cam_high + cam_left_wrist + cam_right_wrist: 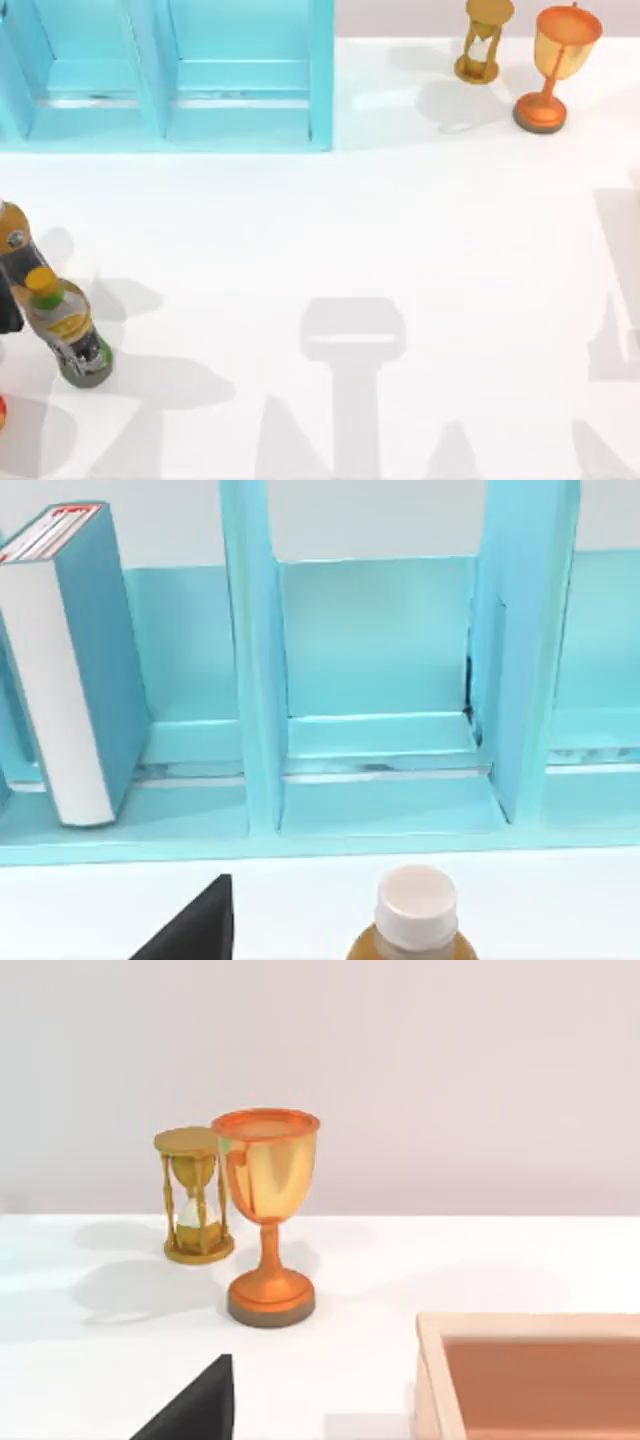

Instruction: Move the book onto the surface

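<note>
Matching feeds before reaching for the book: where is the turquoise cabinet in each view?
Top view: cabinet along the far edge, at the table's left.
Left wrist view: cabinet spans the picture, the book standing in one compartment.
Right wrist view: faces the goblet and hourglass instead.
Shared landmark: the white tabletop.

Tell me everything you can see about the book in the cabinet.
The book is a thick hardcover with a plain light-blue cover, white page edges facing outward and a small red and white mark at its top corner. It stands on end in a compartment of the turquoise cabinet, leaning slightly rather than fully upright, its bottom resting on the shelf floor. No gripper touches it, and it has not yet reached the white tabletop.
</note>
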### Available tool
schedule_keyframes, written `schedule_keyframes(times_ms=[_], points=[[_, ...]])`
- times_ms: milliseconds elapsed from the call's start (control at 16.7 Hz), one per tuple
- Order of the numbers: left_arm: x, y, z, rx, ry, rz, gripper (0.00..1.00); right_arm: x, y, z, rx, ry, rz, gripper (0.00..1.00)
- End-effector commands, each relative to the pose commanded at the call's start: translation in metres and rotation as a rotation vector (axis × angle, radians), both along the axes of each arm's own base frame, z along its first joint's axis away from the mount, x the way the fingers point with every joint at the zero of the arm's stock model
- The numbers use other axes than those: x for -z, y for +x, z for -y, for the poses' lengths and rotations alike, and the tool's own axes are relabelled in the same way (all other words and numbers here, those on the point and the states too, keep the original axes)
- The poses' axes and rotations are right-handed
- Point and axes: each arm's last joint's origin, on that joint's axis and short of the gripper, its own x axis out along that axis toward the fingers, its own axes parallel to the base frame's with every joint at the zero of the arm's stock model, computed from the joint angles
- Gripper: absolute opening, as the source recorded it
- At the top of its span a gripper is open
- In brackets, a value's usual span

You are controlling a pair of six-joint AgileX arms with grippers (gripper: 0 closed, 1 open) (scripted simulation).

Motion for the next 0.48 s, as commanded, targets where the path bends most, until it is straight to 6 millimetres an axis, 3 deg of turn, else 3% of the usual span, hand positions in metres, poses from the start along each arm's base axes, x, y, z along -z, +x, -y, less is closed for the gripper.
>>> schedule_keyframes(times_ms=[240,480], points=[[-0.023,0.052,-0.021,0.009,0.005,-0.106,1.0,0.0,0.0,0.0,0.0,0.0,0.0,1.0],[-0.014,0.126,-0.065,0.002,-0.016,-0.211,1.0,0.0,0.0,0.0,0.0,0.0,0.0,1.0]])
